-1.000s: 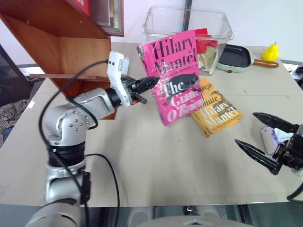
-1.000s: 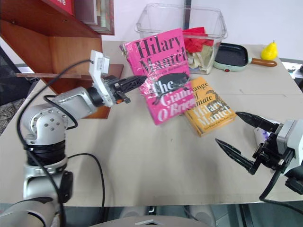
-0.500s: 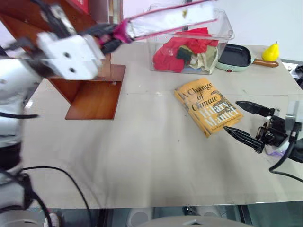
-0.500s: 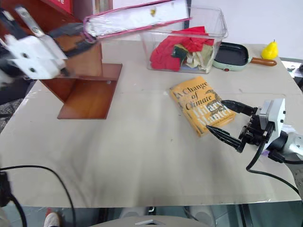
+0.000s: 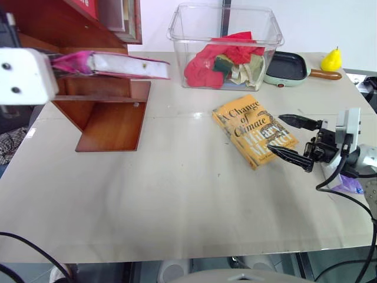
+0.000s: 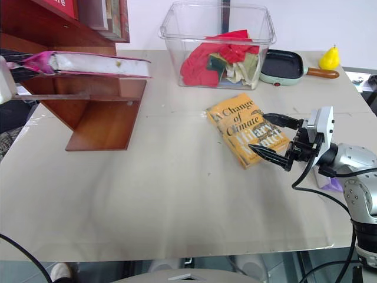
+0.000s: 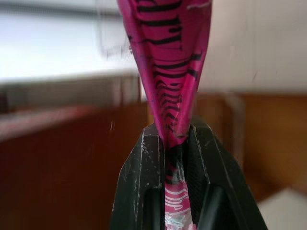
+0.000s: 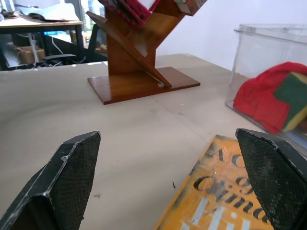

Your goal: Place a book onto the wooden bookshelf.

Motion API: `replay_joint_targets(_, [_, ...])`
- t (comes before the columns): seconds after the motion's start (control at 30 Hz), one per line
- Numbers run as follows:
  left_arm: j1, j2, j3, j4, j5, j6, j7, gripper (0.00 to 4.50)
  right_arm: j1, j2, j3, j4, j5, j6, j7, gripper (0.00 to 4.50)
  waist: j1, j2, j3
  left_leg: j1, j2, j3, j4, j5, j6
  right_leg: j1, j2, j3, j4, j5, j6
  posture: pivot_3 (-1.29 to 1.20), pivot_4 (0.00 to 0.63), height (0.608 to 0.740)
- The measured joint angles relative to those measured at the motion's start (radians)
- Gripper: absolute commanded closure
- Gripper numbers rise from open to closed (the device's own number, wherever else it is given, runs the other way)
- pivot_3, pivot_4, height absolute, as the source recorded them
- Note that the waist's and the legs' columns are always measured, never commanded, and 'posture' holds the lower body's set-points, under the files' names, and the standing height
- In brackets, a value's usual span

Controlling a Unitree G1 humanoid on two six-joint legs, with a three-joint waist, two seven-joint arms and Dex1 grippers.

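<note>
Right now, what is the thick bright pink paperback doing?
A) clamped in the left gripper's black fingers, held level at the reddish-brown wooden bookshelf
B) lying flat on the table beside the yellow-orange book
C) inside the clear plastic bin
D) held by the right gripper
A: the left gripper pinches the thick bright pink paperback at the reddish-brown wooden bookshelf; the right gripper is open.

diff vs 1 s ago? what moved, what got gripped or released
The left pincer stays shut on the pink book and has swung it from upright over the table to lying flat at the wooden bookshelf. The right pincer, open throughout, moved in toward the yellow book and now hovers above its right side. Nothing released. Yellow book, clear bin and pan unchanged.
</note>
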Motion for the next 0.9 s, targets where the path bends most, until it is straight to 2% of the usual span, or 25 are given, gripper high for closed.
replay_joint_targets(0.2, [0.065, 0.001, -0.017, 0.076, 0.043, -0.061, 0.027, 4.44, 0.005, 0.01, -0.06, -0.117, 0.071, 0.019, -0.039, 0.0, -0.006, 0.001, 0.0, 0.001, 0.001, 0.002, 0.0, 0.0, 0.0, 0.0, -0.001, 0.001, 0.001, 0.0, 0.0, 0.0, 0.15, 0.74])
replay_joint_targets(0.37, [0.088, -0.005, -0.072, 0.091, 0.073, -0.059, 0.105, 4.44, 0.008, 0.01, -0.137, -0.192, 0.162, 0.051, -0.104, 0.0, -0.007, 0.003, 0.0, 0.01, 0.002, 0.004, 0.0, 0.0, 0.0, 0.001, 0.002, 0.004, 0.011, -0.001, 0.001, 0.0, 0.15, 0.74])
replay_joint_targets(0.5, [0.082, -0.012, -0.129, 0.089, 0.083, -0.014, 0.157, 4.44, 0.011, 0.009, -0.15, -0.21, 0.193, 0.068, -0.121, 0.0, -0.006, 0.003, 0.0, 0.019, 0.003, 0.009, -0.001, 0.0, 0.0, 0.005, 0.003, 0.008, 0.018, -0.002, -0.002, 0.0, 0.15, 0.74])
replay_joint_targets(0.63, [0.066, -0.022, -0.162, 0.079, 0.076, 0.072, 0.182, 2.52, 0.011, 0.009, -0.158, -0.211, 0.208, 0.075, -0.121, 0.0, -0.007, 0.003, -0.001, 0.02, 0.004, 0.011, -0.001, 0.0, 0.0, 0.004, 0.003, 0.009, 0.018, -0.001, -0.004, 0.0, 0.15, 0.74])
replay_joint_targets(0.8, [0.063, -0.062, -0.16, 0.05, 0.021, 0.138, 0.174, 0.24, 0.003, 0.008, -0.158, -0.178, 0.209, 0.08, -0.095, 0.0, -0.004, -0.001, -0.001, 0.012, 0.006, 0.015, 0.0, 0.0, 0.0, -0.001, 0.002, 0.009, 0.015, -0.001, -0.003, 0.0, 0.15, 0.74])
replay_joint_targets(0.9, [0.065, -0.074, -0.063, -0.032, -0.104, 0.231, 0.059, 0.24, -0.012, 0.005, -0.156, -0.143, 0.208, 0.081, -0.068, 0.0, -0.003, -0.002, -0.002, -0.004, 0.003, 0.019, 0.001, 0.0, 0.0, -0.016, -0.002, 0.012, 0.014, 0.001, 0.001, 0.0, 0.15, 0.74])
